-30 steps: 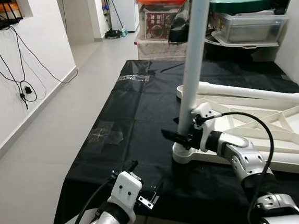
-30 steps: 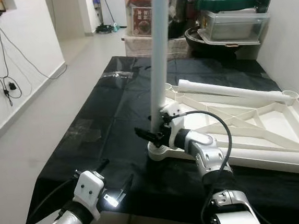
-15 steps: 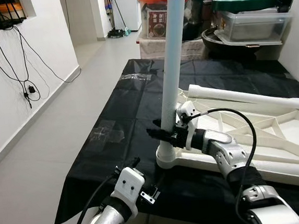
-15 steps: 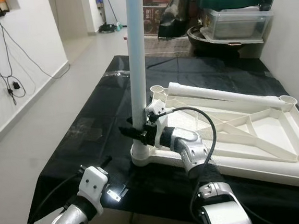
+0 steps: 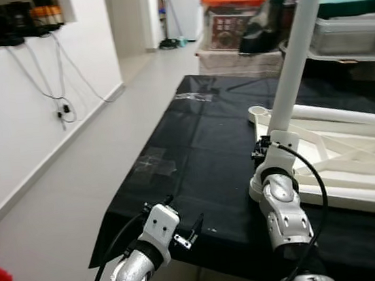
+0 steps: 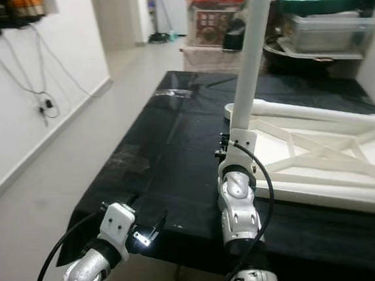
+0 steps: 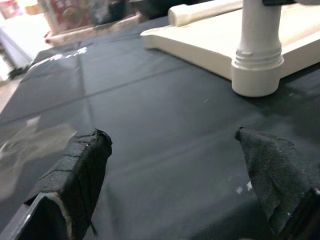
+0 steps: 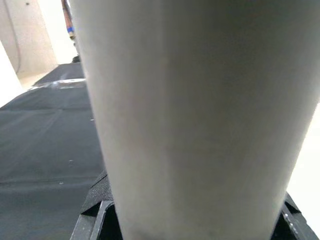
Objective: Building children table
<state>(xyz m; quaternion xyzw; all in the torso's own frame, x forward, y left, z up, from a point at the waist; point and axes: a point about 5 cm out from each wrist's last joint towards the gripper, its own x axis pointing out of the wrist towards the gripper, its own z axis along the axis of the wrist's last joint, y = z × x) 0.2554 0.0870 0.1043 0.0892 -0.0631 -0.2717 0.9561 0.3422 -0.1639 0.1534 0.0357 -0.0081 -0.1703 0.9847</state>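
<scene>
White wall (image 5: 16, 129), grey tiled floor (image 5: 78, 170)

white table leg (image 5: 292, 65), black cloth (image 5: 201, 146), orange-lidded box (image 5: 233, 18).

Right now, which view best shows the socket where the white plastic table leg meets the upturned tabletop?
Left wrist view: the white round corner socket sits unobstructed. In both eye views the right arm hides it.

White leg (image 5: 293, 59) upright in upturned tabletop (image 5: 347, 166) corner socket.
</scene>
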